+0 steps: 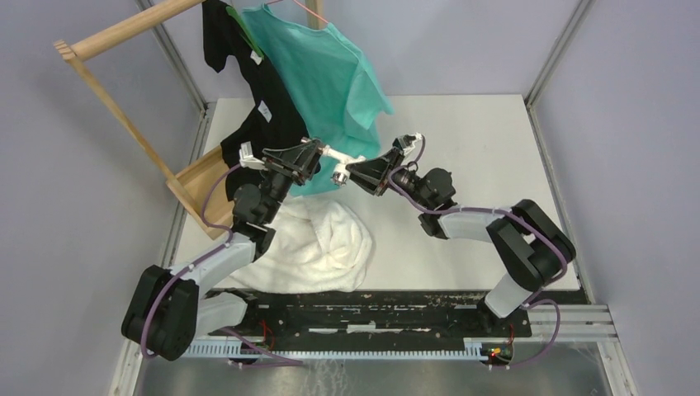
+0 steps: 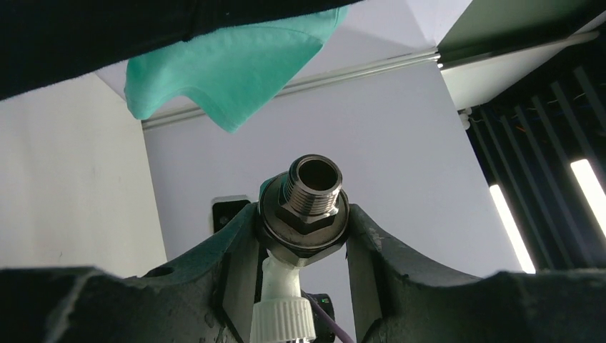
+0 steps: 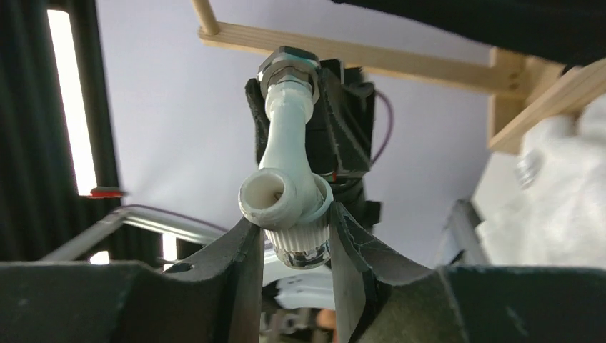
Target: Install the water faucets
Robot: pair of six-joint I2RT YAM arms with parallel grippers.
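Observation:
The white plastic spout (image 1: 337, 156) hangs in the air between my two grippers, above the table (image 1: 462, 132). My left gripper (image 1: 319, 155) is shut on the silver threaded fitting (image 2: 306, 207), which sits on the spout's end; the spout (image 2: 284, 286) runs down from it in the left wrist view. My right gripper (image 1: 353, 170) is shut on the spout's other end, on its ribbed white cap (image 3: 299, 239). In the right wrist view the spout (image 3: 286, 136) reaches up to the fitting (image 3: 287, 71). No blue dot shows.
A white towel (image 1: 318, 239) lies on the table under the arms. A teal shirt (image 1: 330, 74) and a black shirt (image 1: 264, 107) hang from a wooden rack (image 1: 124, 111) at the back left, close behind the grippers.

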